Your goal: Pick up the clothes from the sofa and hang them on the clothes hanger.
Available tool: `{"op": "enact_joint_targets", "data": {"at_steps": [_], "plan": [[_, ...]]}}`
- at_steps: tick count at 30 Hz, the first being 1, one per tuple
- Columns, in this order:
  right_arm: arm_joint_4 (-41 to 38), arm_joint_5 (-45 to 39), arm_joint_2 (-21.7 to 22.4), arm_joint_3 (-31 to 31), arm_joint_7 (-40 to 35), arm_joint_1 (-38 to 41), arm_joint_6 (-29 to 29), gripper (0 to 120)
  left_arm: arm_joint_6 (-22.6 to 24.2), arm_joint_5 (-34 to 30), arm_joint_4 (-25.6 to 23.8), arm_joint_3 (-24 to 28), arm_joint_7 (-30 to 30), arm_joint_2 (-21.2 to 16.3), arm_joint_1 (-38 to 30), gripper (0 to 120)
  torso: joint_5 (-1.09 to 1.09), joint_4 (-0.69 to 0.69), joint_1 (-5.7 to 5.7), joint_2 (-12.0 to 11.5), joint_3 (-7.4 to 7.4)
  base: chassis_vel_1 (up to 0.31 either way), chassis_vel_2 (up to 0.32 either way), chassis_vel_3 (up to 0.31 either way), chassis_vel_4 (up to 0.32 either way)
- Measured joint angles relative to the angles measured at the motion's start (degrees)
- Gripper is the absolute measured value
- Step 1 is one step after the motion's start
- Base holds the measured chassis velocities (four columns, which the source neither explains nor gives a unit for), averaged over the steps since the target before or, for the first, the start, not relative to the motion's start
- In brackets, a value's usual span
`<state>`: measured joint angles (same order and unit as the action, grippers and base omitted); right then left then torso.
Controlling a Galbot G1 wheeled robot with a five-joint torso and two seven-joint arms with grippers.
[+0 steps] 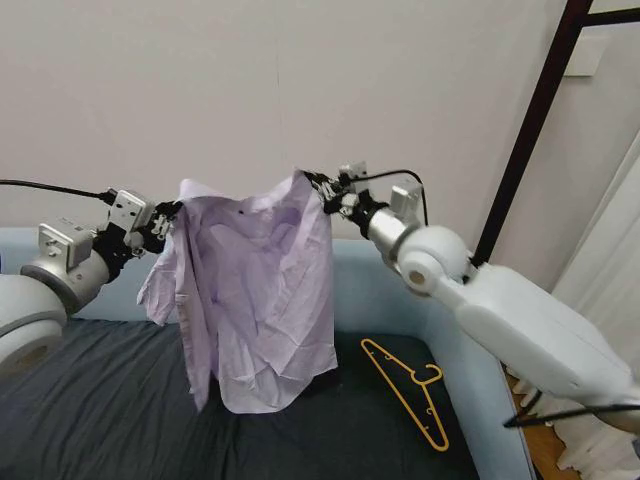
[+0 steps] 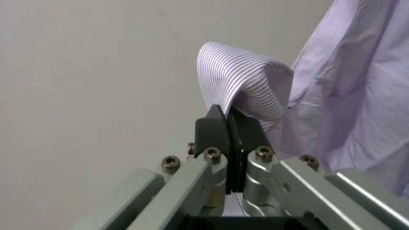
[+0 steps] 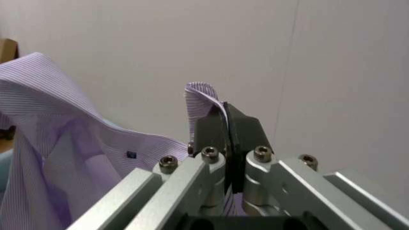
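Head view now: the scene is taken forward and slightly down, across the sofa (image 1: 100,400) to the wall (image 1: 300,80), from middle distance. The left gripper (image 2: 227,114) and right gripper (image 3: 223,113) are each seen from just behind, very close, facing that wall. The striped shirt (image 1: 260,290) is shared by all three views.

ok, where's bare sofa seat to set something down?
Widest: the dark sofa seat on the robot's left, between the hanging shirt and the left arm. A narrower strip between shirt hem and yellow hanger. Crowded: the right end, hanger beside the armrest. Left gripper and right gripper pinch the shirt's top corners above the seat.
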<state>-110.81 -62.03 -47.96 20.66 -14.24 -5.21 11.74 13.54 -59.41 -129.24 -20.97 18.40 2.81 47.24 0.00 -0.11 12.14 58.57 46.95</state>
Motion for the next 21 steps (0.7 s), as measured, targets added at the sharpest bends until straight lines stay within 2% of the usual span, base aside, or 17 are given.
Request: {"op": "enact_joint_targets", "data": {"at_steps": [2,3,6,10,14,17,21], "plan": [[-5.7,-2.9,4.4,-2.8,-4.4,-2.0,1.3,0,0.7,0.0,-1.6,-1.3,0.4,-0.6,0.2,0,-0.03,0.00,0.00,0.0,-0.01,0.000,0.000,0.000,0.000],[-5.7,-2.9,4.4,-2.8,-4.4,-2.0,1.3,0,0.7,0.0,-1.6,-1.3,0.4,-0.6,0.2,0,-0.03,0.00,0.00,0.0,-0.01,0.000,0.000,0.000,0.000],[-12.4,-7.6,9.1,-6.3,-10.1,-4.1,3.3,0,1.6,-0.2,-2.1,-3.3,0.8,-1.0,0.3,0,-0.04,0.03,0.00,0.0,0.00,0.000,0.000,0.000,0.000],[-17.0,-10.5,11.2,-9.2,-13.6,-6.3,5.1,0,1.8,0.3,-0.9,-4.0,0.2,-1.1,0.2,0,-0.04,0.03,0.00,0.0,-0.01,0.000,0.000,0.000,0.000],[-18.3,-9.8,11.0,-10.6,-14.7,-8.8,6.0,0,1.7,1.4,2.3,-3.5,-0.1,0.5,0.5,0,-0.05,0.03,0.00,0.0,-0.01,0.000,0.000,0.000,0.000],[-16.3,-7.5,9.5,-10.0,-14.7,-10.1,5.8,0,1.8,3.5,4.0,-2.9,-0.4,2.1,2.4,0,-0.08,0.03,0.00,0.0,0.00,0.000,0.000,0.000,0.000],[-9.9,-3.0,4.5,-8.8,-14.7,-14.6,4.6,0,2.6,7.2,6.9,-2.2,-0.5,6.1,7.2,0,-0.08,0.06,0.01,0.0,0.01,0.000,0.000,0.000,0.000]]}}
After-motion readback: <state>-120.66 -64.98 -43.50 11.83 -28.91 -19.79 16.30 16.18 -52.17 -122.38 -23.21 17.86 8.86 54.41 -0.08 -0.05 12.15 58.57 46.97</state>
